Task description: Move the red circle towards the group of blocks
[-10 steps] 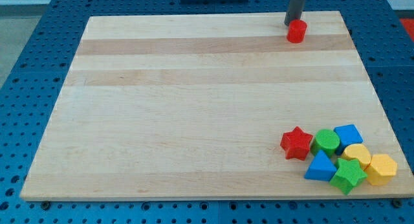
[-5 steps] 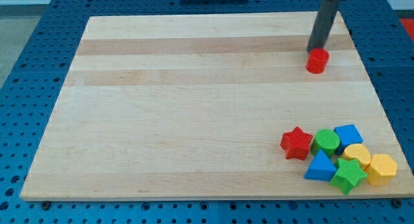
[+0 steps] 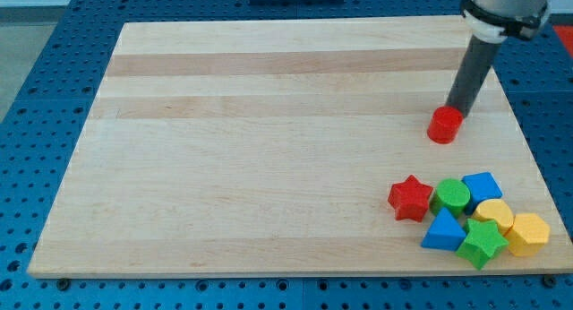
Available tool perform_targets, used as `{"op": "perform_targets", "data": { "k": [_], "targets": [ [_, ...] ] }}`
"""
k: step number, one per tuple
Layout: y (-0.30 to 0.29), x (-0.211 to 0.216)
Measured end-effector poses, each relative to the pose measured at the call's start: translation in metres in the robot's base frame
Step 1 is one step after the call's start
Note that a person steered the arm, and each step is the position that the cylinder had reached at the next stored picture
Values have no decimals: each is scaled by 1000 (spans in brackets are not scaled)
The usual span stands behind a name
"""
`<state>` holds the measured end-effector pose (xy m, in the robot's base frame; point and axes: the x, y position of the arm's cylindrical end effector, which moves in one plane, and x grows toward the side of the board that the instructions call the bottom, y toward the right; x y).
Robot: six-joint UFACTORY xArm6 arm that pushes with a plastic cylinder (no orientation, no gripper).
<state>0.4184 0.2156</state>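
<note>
The red circle (image 3: 444, 125) is a small red cylinder on the wooden board (image 3: 269, 167), at the view's right, above the group of blocks. My tip (image 3: 457, 112) touches its upper right side. The group sits at the view's bottom right: a red star (image 3: 411, 199), a green circle (image 3: 452, 196), a blue block (image 3: 483, 186), a yellow circle (image 3: 494, 213), a blue triangle (image 3: 443, 230), a green star (image 3: 483, 243) and a yellow hexagon (image 3: 528, 234). A gap of bare board separates the red circle from the group.
The board lies on a blue perforated table (image 3: 36, 95). The board's right edge (image 3: 524, 140) runs close to the red circle and the group.
My tip has moved down and slightly right, pushing the red circle from near the board's top edge towards the group. The group has not moved.
</note>
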Motion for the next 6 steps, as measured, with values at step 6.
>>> {"op": "perform_targets", "data": {
  "k": [6],
  "targets": [
    [-18, 46]
  ]
}}
